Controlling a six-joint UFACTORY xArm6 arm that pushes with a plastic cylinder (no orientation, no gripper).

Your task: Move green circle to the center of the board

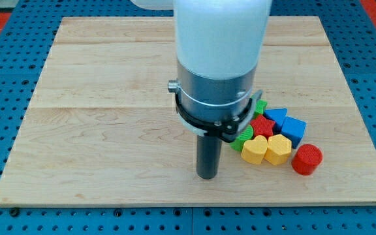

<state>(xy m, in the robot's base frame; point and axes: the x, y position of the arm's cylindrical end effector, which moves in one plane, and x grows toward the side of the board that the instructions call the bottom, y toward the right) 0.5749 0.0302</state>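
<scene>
Pincer-less rod: my tip (207, 176) left of green circle (243, 140); no writing.

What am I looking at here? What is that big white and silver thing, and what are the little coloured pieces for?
That is a robot arm seen from one camera in front of the board. It grips nothing: it ends in a dark rod, and my tip slides on the wooden board to push blocks. At the view's right lies a tight cluster: a green block, partly hidden, a red star, two blue blocks, a yellow heart, a yellow hexagon and a red cylinder. My tip stands just left of the cluster, touching nothing that I can see.
</scene>
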